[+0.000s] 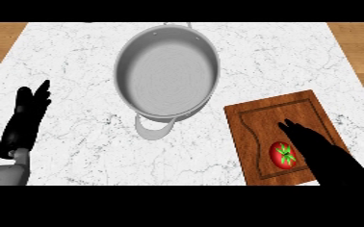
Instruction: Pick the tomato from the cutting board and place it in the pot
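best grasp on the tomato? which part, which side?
Take the tomato round its red sides, from above and its right. It lies stem-up on the cutting board, left side clear; the right hand is already beside it, fingers straight.

Right hand (320, 146) beside tomato (282, 155) on cutting board (259, 118).

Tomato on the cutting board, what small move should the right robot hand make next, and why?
Probably curl the right robot hand around the tomato: its straight fingers lie beside it on the cutting board, nothing is gripped, and the pot holds nothing.
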`<action>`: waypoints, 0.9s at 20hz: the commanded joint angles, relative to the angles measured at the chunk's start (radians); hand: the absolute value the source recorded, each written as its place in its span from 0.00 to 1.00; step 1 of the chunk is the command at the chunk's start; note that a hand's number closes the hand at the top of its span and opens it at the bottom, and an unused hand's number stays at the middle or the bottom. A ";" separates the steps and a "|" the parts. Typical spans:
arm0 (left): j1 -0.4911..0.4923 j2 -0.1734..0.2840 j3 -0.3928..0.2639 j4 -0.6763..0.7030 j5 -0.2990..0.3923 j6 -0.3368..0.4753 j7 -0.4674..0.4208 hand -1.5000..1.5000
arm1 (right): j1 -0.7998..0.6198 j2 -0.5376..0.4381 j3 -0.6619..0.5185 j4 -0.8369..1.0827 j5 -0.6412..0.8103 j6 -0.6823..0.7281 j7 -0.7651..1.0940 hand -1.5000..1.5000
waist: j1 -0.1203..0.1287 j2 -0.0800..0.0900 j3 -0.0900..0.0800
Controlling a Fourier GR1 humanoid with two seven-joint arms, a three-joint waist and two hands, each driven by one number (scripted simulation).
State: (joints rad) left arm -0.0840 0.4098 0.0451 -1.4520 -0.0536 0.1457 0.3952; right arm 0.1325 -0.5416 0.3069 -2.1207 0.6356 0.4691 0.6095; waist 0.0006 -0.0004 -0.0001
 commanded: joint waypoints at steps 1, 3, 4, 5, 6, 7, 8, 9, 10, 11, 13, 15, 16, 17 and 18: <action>0.007 -0.057 -0.022 -0.043 -0.054 0.028 0.030 0.50 | -0.010 0.029 -0.013 0.085 0.060 -0.014 -0.095 0.00 | -0.001 0.000 0.000; 0.011 -0.045 0.018 0.020 -0.054 -0.010 -0.024 0.50 | 0.033 0.032 -0.052 0.000 0.052 0.024 -0.084 0.00 | -0.004 0.000 0.000; -0.005 -0.040 0.020 0.019 -0.040 -0.021 -0.003 0.50 | 0.063 0.062 0.033 0.069 0.163 -0.086 -0.130 0.00 | -0.004 0.000 0.000; -0.003 -0.046 0.037 0.009 -0.055 -0.016 -0.002 0.50 | 0.021 0.064 -0.027 0.059 0.115 -0.011 -0.120 0.00 | -0.002 0.000 0.000; 0.024 -0.037 0.032 -0.004 -0.038 -0.035 -0.019 0.50 | -0.047 0.119 0.072 0.130 0.191 -0.031 -0.048 0.00 | 0.003 0.000 0.000; 0.007 -0.025 0.062 -0.004 -0.025 -0.052 -0.013 0.50 | -0.077 0.073 -0.049 0.073 0.089 0.073 -0.062 0.00 | 0.001 0.000 0.000; 0.024 -0.048 0.034 -0.055 -0.057 -0.020 0.012 0.50 | -0.086 0.133 0.026 0.180 0.184 -0.020 -0.066 0.00 | 0.003 0.000 0.000; -0.015 -0.068 0.018 -0.009 -0.078 -0.016 0.015 0.50 | -0.074 0.122 0.000 0.192 0.180 -0.009 -0.081 0.00 | 0.000 0.000 0.000; -0.083 -0.066 0.034 0.106 -0.084 -0.020 -0.023 0.50 | -0.102 0.125 -0.019 0.200 0.155 0.027 -0.073 0.00 | -0.003 0.001 0.000; 0.043 -0.076 0.032 -0.020 -0.062 -0.044 -0.022 0.50 | -0.095 0.139 -0.016 0.218 0.167 0.022 -0.092 0.00 | 0.002 0.000 0.000; -0.036 -0.050 0.066 0.056 -0.084 -0.036 -0.033 0.50 | -0.011 0.131 -0.011 0.192 0.186 0.005 -0.100 0.00 | -0.004 0.000 0.000; -0.020 -0.092 0.039 0.001 -0.106 -0.024 0.015 0.50 | -0.106 0.155 -0.046 0.271 0.181 0.049 -0.117 0.00 | 0.000 0.000 0.000; -0.069 -0.073 0.063 0.054 -0.090 -0.043 0.000 0.50 | 0.007 0.152 0.009 0.242 0.243 -0.041 -0.149 0.00 | -0.005 0.000 0.000; 0.004 -0.069 0.073 -0.023 -0.087 -0.059 0.001 0.50 | -0.046 0.145 -0.055 0.280 0.202 0.007 -0.175 0.00 | 0.000 0.000 0.000; 0.009 -0.085 0.076 -0.009 -0.080 -0.058 -0.019 0.50 | -0.116 0.189 -0.025 0.296 0.217 0.053 -0.113 0.00 | 0.002 0.000 0.000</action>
State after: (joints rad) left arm -0.0974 0.3381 0.1032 -1.4415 -0.1350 0.1028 0.3847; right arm 0.0699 -0.3963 0.2808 -1.8790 0.8287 0.4879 0.4883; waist -0.0002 -0.0002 0.0002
